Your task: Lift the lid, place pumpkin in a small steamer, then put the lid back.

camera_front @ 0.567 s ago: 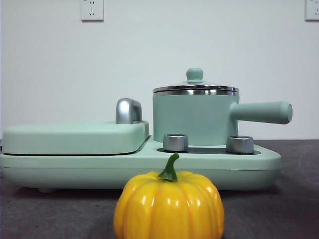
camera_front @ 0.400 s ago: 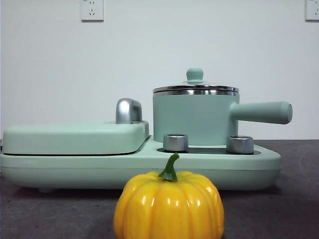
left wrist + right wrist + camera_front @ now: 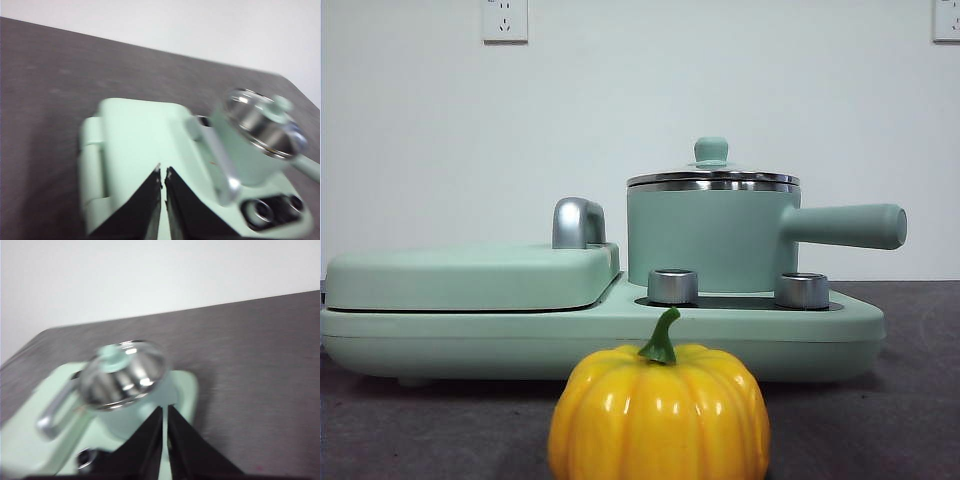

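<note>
The small steamer [image 3: 710,238] is a mint-green pot with a long side handle, standing on the right of the cooker base [image 3: 600,330]. The lid [image 3: 712,178], with steel rim and mint knob, sits closed on it. The pumpkin [image 3: 658,412], yellow-orange with a green stem, stands on the table in front of the cooker. My left gripper [image 3: 162,172] is shut and empty above the flat griddle cover [image 3: 135,145]; the steamer [image 3: 250,145] is off to its side. My right gripper [image 3: 164,411] is shut and empty, high above the steamer [image 3: 127,405] and its lid [image 3: 122,374]. Neither gripper shows in the front view.
The wide flat griddle cover [image 3: 470,275] with a steel handle [image 3: 576,222] fills the cooker's left half. Two steel dials [image 3: 672,285] sit in front of the pot. The dark table [image 3: 880,420] runs around the cooker to a white wall.
</note>
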Robot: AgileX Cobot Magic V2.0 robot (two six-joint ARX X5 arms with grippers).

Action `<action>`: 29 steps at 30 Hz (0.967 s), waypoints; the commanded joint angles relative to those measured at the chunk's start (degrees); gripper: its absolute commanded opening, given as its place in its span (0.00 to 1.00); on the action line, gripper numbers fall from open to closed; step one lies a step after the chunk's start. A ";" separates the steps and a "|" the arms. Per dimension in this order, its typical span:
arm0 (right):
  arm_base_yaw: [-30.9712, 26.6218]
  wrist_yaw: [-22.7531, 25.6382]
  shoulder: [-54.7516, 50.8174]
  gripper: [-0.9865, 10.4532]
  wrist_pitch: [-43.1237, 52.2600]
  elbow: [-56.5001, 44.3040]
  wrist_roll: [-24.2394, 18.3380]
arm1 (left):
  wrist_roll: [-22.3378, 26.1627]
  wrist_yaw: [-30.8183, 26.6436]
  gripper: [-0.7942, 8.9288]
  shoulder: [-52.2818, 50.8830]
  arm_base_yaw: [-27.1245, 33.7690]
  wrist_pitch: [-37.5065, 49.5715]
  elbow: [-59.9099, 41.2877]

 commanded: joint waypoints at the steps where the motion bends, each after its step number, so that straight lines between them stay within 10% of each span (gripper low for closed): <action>1: 0.09 -5.09 4.63 0.10 -3.80 5.86 -4.92 | 5.77 4.00 0.10 4.63 -0.76 -4.04 6.36; 14: 0.26 -24.94 18.27 0.10 -12.72 17.33 -15.12 | 15.26 14.16 0.10 17.20 -7.15 -15.21 19.76; 22: 1.70 -25.31 19.15 0.16 -13.09 17.33 -15.10 | 15.23 14.16 0.12 17.38 -8.50 -15.32 19.76; 29: 1.70 -25.31 19.12 0.47 -13.33 17.33 -14.91 | 15.19 14.16 0.46 17.42 -8.50 -15.19 19.76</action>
